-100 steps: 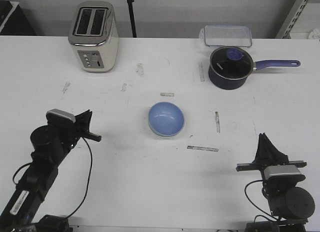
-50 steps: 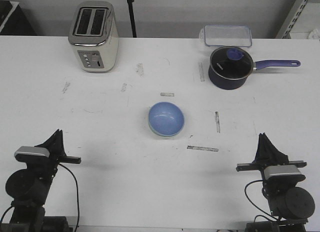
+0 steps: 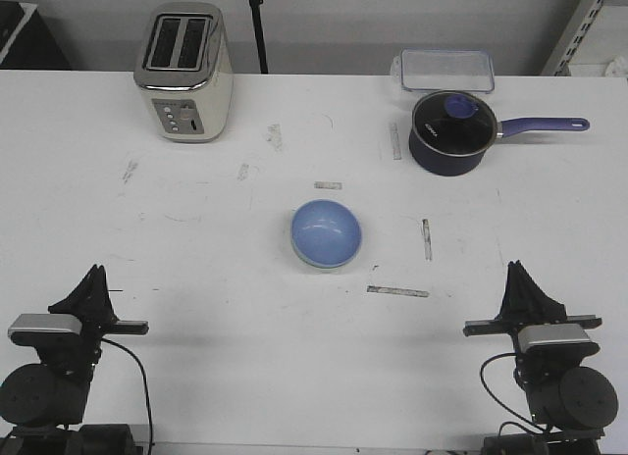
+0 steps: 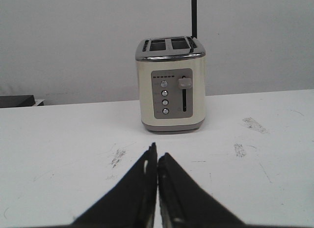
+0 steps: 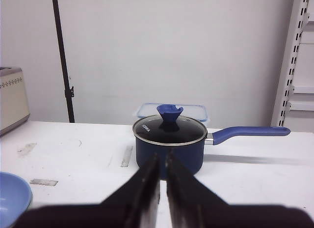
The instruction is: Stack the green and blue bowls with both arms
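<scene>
Since only the blue bowl [image 3: 327, 233] shows its inside, with a pale greenish rim [image 3: 306, 259] peeking out beneath its near edge, the stack looks already made: blue seated in the green bowl, though the green one is too hidden to confirm fully. That leaves the step in hand as parking both arms cleanly, judging by how they sit.

The left gripper [image 3: 90, 279] is raised well above the near edge of the surface [image 3: 226, 308], its fingers [image 4: 147, 181] pressed together with only a hairline slit between them and nothing held. The right gripper [image 3: 518, 276] mirrors it, fingers [image 5: 145, 186] likewise closed on nothing.

From the left gripper, the bowls lie ahead and well off to its right; from the right gripper, ahead and well off to its left, where the blue rim [image 5: 12, 196] just shows in the right wrist view. The toaster [image 4: 170, 84] stands far ahead of the left gripper, the navy pot [image 5: 170, 144] far ahead of the right.

To finish well, hold both arms apart from the bowls, so no cable or finger nudges the stack. If the blue bowl sits tilted, 1 arm should steady the lower rim while the other reseats it; from these views it looks level.
</scene>
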Controlling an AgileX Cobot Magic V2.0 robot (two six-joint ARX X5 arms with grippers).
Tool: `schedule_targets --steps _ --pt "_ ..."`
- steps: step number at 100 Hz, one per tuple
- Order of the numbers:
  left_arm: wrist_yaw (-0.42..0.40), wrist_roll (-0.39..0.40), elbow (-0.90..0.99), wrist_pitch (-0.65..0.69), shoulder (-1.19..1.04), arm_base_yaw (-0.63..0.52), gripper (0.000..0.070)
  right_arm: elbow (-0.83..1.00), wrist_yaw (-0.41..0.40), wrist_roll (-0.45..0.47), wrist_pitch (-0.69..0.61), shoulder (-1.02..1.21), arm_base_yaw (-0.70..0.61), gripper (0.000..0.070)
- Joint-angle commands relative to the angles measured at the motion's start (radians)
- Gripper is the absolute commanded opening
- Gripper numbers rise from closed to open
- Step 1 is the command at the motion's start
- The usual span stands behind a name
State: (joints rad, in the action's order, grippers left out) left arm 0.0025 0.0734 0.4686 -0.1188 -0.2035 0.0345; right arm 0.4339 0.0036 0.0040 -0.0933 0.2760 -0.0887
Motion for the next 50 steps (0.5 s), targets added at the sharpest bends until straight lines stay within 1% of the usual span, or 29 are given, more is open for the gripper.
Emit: schedule_targets --steps 1,23,34,50 --pt "0.001 0.012 0.003 0.015 0.007 0.0 0.0002 0.003 0.001 0.006 0.011 -0.001 -0.002 0.0015" --pt "0.0 0.013 0.002 0.006 0.014 0.0 0.0002 0.003 0.0 0.006 0.011 -0.001 -0.002 0.0015" --pt "-0.007 0.013 -0.012 0.027 0.03 -0.011 0.0002 0.003 0.0 0.006 0.011 -0.001 -0.002 0.0015" --pt "-0.015 0.013 -0.093 0.138 0.06 -0.063 0.0001 0.003 0.0 0.006 0.011 -0.001 -0.002 0.0015"
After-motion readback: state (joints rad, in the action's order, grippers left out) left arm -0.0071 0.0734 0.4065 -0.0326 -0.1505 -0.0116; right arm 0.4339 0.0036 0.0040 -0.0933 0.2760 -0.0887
